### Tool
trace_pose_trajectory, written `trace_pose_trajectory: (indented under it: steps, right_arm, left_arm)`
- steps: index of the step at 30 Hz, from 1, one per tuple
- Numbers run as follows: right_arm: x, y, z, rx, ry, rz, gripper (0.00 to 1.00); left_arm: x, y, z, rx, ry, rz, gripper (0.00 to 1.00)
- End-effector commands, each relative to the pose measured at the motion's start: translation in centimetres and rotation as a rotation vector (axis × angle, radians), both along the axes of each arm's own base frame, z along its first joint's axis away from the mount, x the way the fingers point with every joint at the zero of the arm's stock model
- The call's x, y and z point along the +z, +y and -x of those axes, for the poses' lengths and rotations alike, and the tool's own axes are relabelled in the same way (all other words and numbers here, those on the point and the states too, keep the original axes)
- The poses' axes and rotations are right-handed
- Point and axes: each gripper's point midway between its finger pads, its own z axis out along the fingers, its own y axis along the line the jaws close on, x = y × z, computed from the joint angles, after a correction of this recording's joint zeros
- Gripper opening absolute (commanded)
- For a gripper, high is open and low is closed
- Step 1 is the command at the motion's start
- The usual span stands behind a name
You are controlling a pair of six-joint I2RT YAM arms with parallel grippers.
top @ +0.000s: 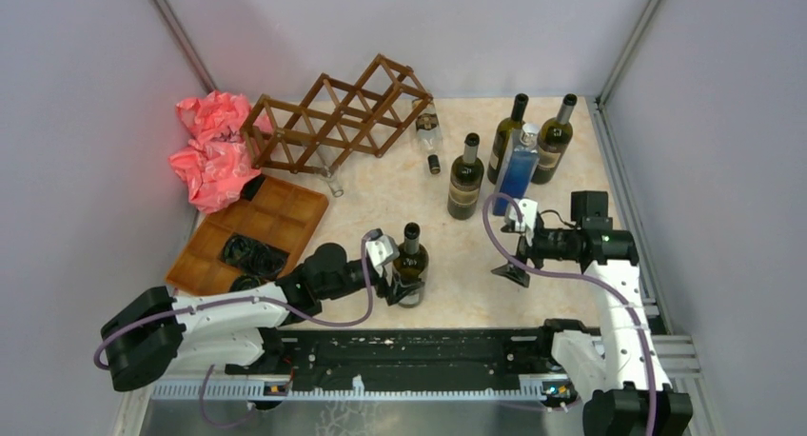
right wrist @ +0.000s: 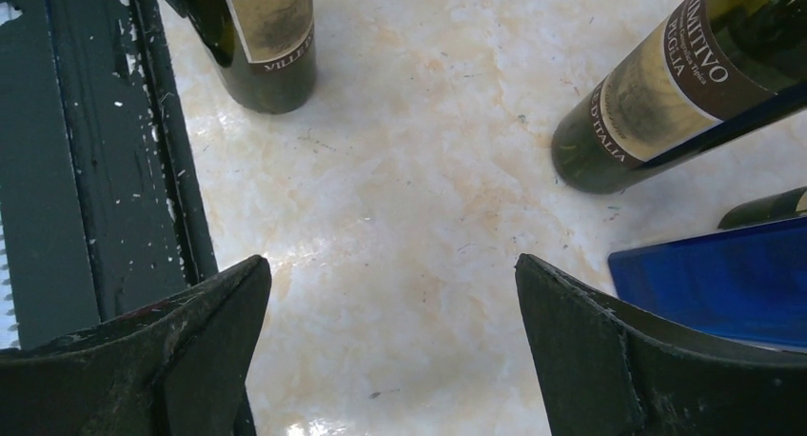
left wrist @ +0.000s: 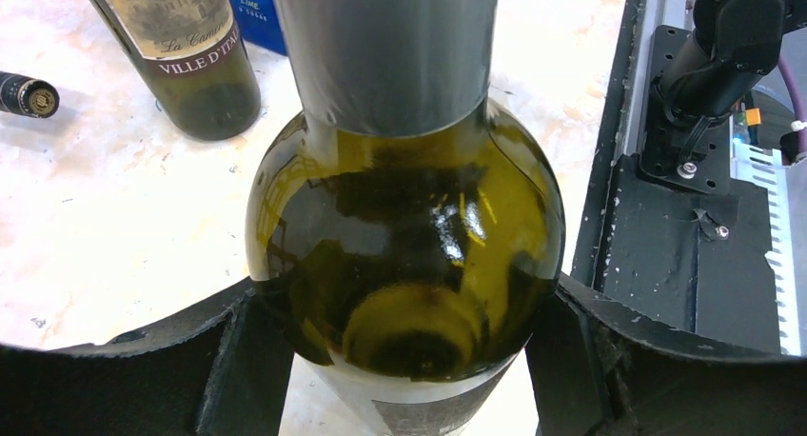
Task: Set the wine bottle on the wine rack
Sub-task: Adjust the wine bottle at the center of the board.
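Left jaws clasping wine bottle [left wrist: 404, 255], neighbouring bottle [left wrist: 190, 65] labelled "VILLE D'ITAL"

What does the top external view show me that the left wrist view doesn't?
Only top external: the wine rack at the far left of the table, the brown tray and pink bag beside it, and the right fingers, open. Only left wrist: the left fingers pressed against both sides of the wine bottle. Both: that bottle standing on the table, with a second labelled bottle beyond it.
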Motion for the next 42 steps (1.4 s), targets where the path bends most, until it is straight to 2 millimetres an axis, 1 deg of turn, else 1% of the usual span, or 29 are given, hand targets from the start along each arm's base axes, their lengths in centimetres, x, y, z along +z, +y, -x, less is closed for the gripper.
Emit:
trace_pose_trajectory:
  steps: [1, 8, 12, 14, 17, 28, 35, 42]
  right_arm:
    - [1.8, 0.4, 1.2, 0.075, -0.022, 0.01, 0.98]
    - [1.7, 0.0, 2.1, 0.111, -0.004, 0.053, 0.98]
    - [1.4, 0.5, 3.1, 0.155, 0.052, 0.053, 0.98]
    - [1.0, 1.1, 3.9, 0.2, 0.081, 0.058, 0.98]
    - [0.6, 1.5, 4.3, 0.229, 0.088, 0.069, 0.98]
    - [0.8, 2.2, 4.0, 0.259, 0.029, 0.1, 0.98]
    - [1.5, 2.8, 4.2, 0.285, 0.017, 0.092, 0.98]
    - [1.3, 3.4, 4.4, 0.306, 0.02, 0.102, 0.98]
  left_arm:
    - [-0.5, 0.3, 0.6, -0.035, 0.027, -0.004, 0.0]
    - [-0.3, 0.3, 0.8, -0.048, 0.057, 0.014, 0.0]
    - [-0.2, 0.3, 0.8, -0.06, 0.067, 0.02, 0.0]
    - [-0.1, 0.2, 0.8, -0.066, 0.074, 0.026, 0.0]
    - [-0.1, 0.2, 0.7, -0.072, 0.083, 0.029, 0.0]
    - [-0.3, -0.1, 0.8, -0.093, 0.121, 0.028, 0.0]
    - [-0.4, -0.2, 0.8, -0.105, 0.131, 0.02, 0.0]
    - [-0.5, -0.4, 0.9, -0.119, 0.141, 0.015, 0.0]
